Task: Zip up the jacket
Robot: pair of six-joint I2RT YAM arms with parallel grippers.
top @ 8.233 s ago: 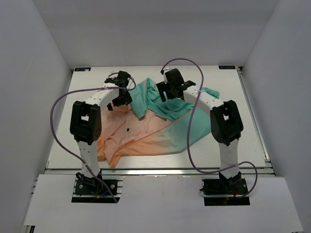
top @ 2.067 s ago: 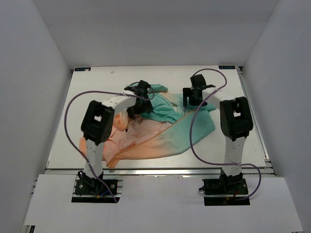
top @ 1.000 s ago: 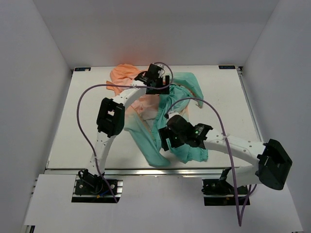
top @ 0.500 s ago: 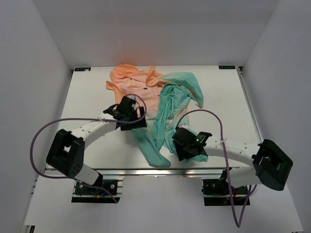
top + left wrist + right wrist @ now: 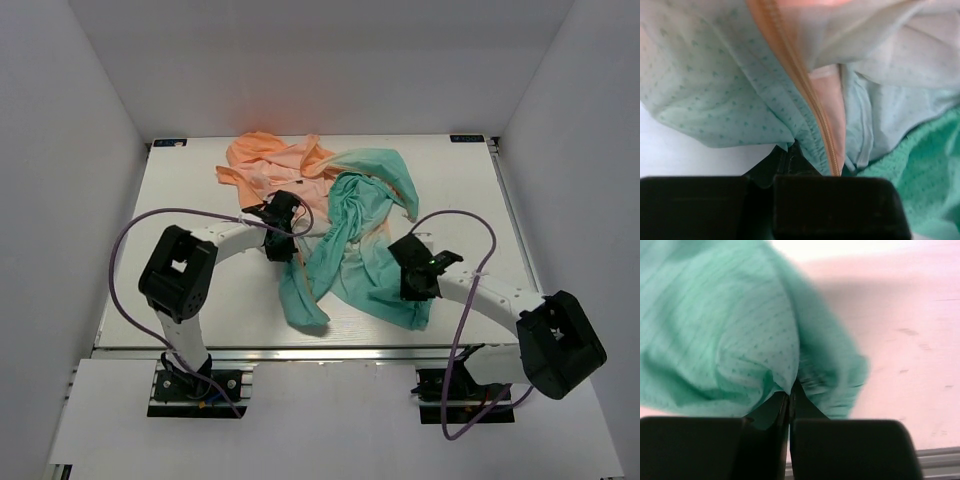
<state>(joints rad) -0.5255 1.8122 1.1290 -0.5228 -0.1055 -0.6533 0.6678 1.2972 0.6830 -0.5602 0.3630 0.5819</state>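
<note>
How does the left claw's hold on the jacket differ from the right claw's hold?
The left claw pinches the jacket beside its orange zipper tape; the right claw pinches plain teal cloth, no zipper in sight. The left holds near the garment's middle, the right at its right teal edge. Both are shut on cloth.

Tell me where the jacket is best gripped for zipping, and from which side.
Probably the zipper edge at its lower end, approached from the near hem side. The jacket lies twisted, with the peach hood far and the teal hem near. The peach tape runs straight down to where the left gripper pinches fabric beside it. The right gripper pinches plain teal fabric.
</note>
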